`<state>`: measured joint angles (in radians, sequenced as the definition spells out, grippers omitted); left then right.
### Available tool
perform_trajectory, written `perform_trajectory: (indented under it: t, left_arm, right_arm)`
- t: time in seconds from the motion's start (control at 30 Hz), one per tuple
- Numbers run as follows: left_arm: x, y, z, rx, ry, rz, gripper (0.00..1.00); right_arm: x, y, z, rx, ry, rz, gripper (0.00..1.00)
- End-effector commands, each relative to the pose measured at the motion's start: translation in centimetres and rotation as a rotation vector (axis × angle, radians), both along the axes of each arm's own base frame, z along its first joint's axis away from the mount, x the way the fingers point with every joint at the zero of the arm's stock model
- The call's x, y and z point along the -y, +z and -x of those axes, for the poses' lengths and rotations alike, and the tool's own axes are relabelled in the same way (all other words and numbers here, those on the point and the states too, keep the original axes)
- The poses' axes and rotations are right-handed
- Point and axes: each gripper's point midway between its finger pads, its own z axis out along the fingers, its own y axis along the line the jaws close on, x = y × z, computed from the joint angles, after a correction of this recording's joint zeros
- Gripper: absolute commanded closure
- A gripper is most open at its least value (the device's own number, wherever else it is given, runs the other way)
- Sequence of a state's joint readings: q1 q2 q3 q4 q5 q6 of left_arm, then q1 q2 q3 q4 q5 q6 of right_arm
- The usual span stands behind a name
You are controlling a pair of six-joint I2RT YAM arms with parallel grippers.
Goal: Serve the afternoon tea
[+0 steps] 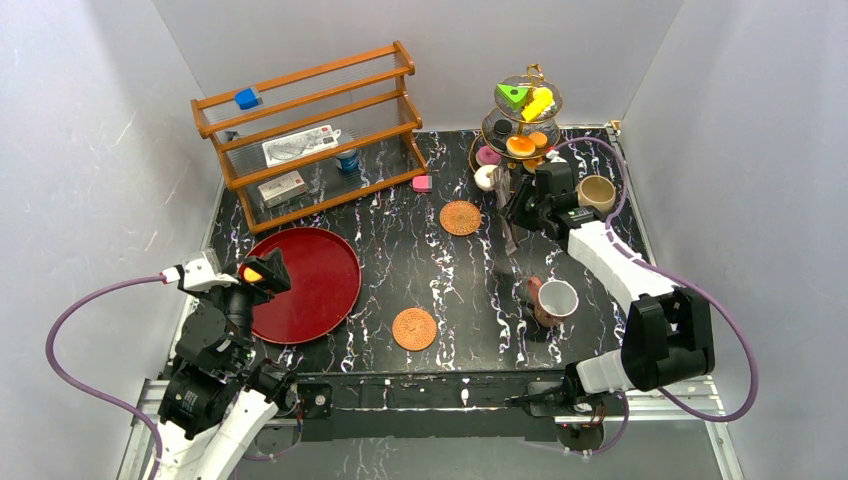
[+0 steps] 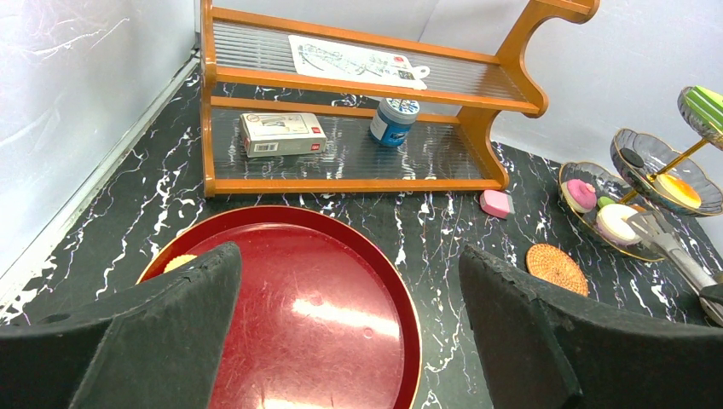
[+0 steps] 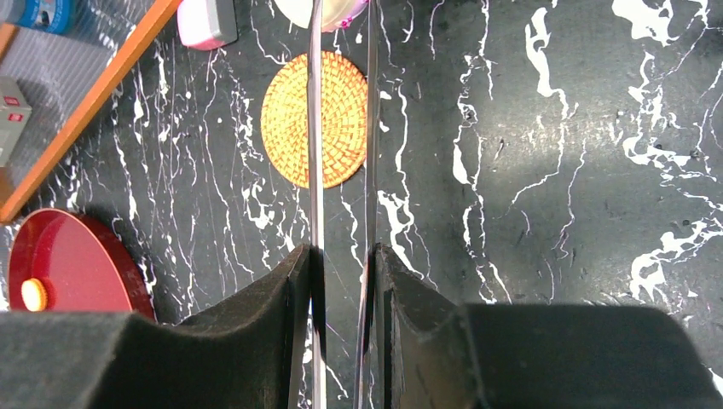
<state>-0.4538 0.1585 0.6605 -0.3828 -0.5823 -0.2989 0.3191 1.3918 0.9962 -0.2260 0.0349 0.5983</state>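
1. The right gripper (image 3: 341, 256) is pinched on a pair of metal tongs (image 3: 315, 128), one blade pressed against each finger.
2. The tong tips reach a cream-and-pink pastry (image 2: 615, 223) on the bottom plate of the tiered stand (image 2: 597, 177). I cannot tell whether they grip it. A pink donut (image 2: 581, 194) lies beside it on the same plate.
3. The top tier holds a green wedge (image 1: 513, 96) and a yellow piece (image 1: 540, 103). The middle tier holds orange cookies (image 1: 521, 145) and a black disc (image 1: 502, 127).
4. The left gripper (image 2: 348, 256) hangs over the red tray (image 2: 324, 315) with its fingers spread wide and nothing between them.
5. One orange cookie (image 3: 34, 294) lies on the tray near its rim.
6. One woven coaster (image 3: 286, 119) lies to the left of the tong blades. The other coaster (image 1: 414, 328) lies near the front edge.
7. The beige mug (image 1: 597, 193) stands at the right, behind the right arm. The pinkish-brown cup (image 1: 553, 300) sits nearer the front.
8. The wooden shelf (image 2: 358, 183) carries a flat white printed box (image 2: 354, 60), a smaller box with red marks (image 2: 281, 135) and a blue can (image 2: 392, 121). The print on all three is too small to read.
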Motion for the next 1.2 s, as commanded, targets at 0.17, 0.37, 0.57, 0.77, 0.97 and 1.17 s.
perform_trajectory:
  t: [0.17,0.37,0.57,0.77,0.97,1.17]
  left_arm:
    - [-0.1,0.5,0.2,0.018,0.0,0.012,0.04]
    - [-0.1,0.5,0.2,0.017,0.0,0.011,0.05]
    - [-0.1,0.5,0.2,0.018,0.002,0.012,0.05]
    - [0.0,0.5,0.1,0.014,0.0,0.01,0.05]
    - [0.0,0.4,0.0,0.01,-0.002,0.005,0.04]
    - [-0.1,0.5,0.1,0.015,0.005,0.009,0.04]
  right_arm:
    - [0.7,2.8,-2.1,0.083,-0.033,-0.136,0.63]
    - [1.7,2.4,-3.1,0.067,-0.064,-0.173,0.62]
    - [2.3,1.9,-4.2,0.054,-0.082,-0.2,0.62]
    - [2.7,1.0,-5.3,0.028,-0.106,-0.21,0.62]
    - [2.8,0.7,-6.8,0.024,-0.136,-0.235,0.61]
    - [2.8,0.2,-8.1,0.008,-0.148,-0.25,0.61]
